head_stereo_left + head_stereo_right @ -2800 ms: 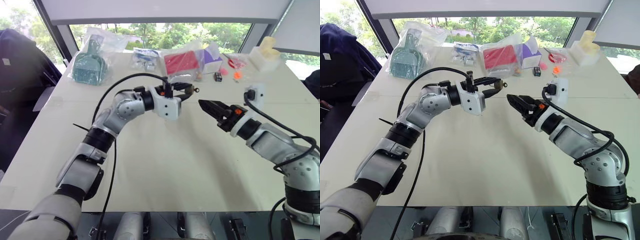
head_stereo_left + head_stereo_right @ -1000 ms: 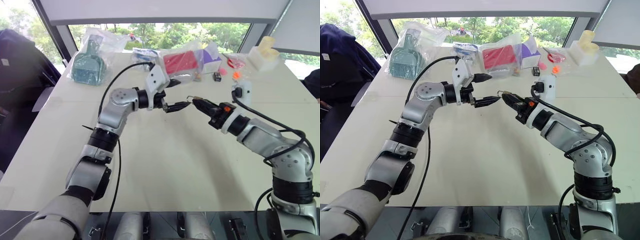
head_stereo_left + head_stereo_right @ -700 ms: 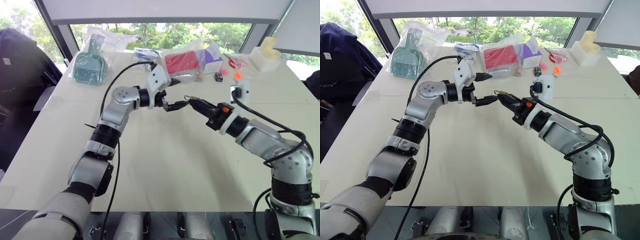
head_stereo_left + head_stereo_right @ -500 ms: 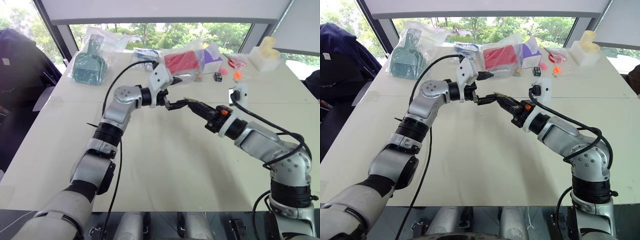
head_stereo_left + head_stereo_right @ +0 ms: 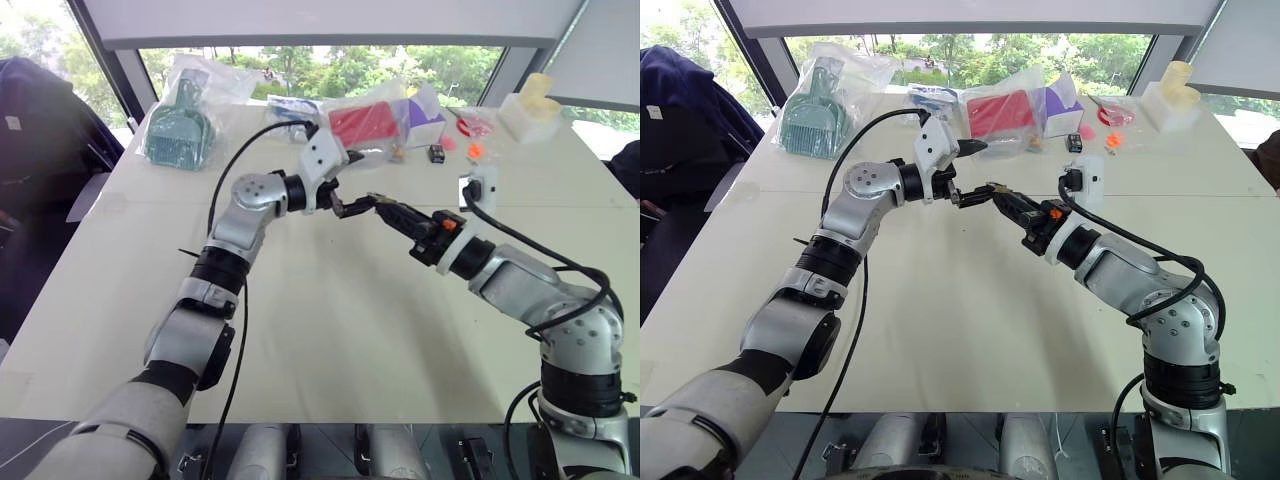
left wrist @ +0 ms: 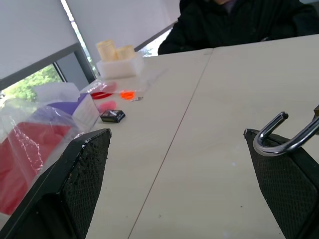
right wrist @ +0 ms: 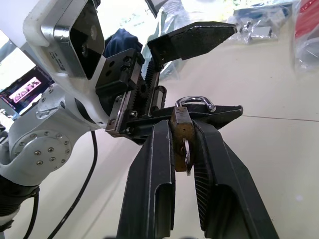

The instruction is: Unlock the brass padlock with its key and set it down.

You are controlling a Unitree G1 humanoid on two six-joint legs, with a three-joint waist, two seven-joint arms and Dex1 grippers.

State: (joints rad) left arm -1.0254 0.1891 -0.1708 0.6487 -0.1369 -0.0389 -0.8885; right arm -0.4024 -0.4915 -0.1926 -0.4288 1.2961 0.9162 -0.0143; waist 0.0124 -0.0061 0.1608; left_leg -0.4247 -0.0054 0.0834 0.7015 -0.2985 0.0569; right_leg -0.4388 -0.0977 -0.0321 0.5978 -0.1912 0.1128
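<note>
Padlock handover above the table [image 5: 330, 330]
Right gripper [image 7: 183, 130] pinches the brass padlock [image 7: 181, 137]; the spread-open left gripper [image 5: 975, 172] straddles its shackle [image 6: 279, 139].

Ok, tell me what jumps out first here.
The two grippers meeting above the table's middle: the right gripper is shut on the padlock, its shackle sitting between the open fingers of the left gripper. Behind them, bagged items line the far edge.
</note>
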